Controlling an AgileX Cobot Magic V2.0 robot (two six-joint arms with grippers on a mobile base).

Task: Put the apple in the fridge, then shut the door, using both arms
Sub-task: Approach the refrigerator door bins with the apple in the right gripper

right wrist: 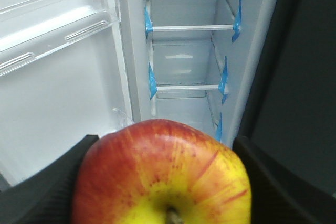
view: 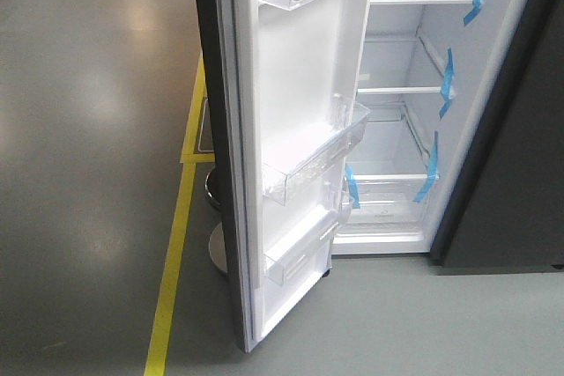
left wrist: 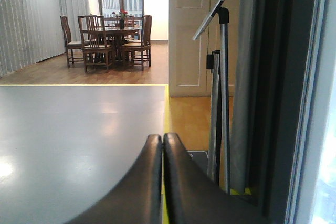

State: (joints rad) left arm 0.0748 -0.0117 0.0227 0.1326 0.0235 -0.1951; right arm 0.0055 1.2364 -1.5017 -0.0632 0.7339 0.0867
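**Front view.** A grey floor (view: 88, 129) with a yellow line (view: 172, 261) is filling the left half. The fridge (view: 392, 129) is standing with its door (view: 300, 85) swung wide. The door's white inner face and clear bins (view: 308, 165) are turning toward me. This is leaving the white shelves (view: 401, 90), marked with blue tape (view: 448, 77), open to reach. Neither arm nor the apple is showing here.

**Left wrist view.** A wood-floored room with a dining table and chairs (left wrist: 113, 38) is lying in the background, and a thin metal stand (left wrist: 223, 77) is rising nearer by. The left gripper (left wrist: 162, 140) is pointing out across the grey floor. Its two dark fingers are pressing flat together with nothing between them. The door's dark outer side is running just beside it on the right. I am judging that this arm is waiting on the outside of the door so that it can push the door to once the fruit is in.

**Right wrist view.** The white inside of the fridge is forming the backdrop, with its taped shelves straight ahead and the door bins to the left. The right gripper (right wrist: 165, 184) is clamping the apple (right wrist: 157, 166) between its fingers (right wrist: 42, 187), one on each flank. The stem end is facing the camera. The apple is sitting squarely in the grasp, outside the fridge and facing the opening. I am reading this as an approach toward a shelf, with the release not yet made.
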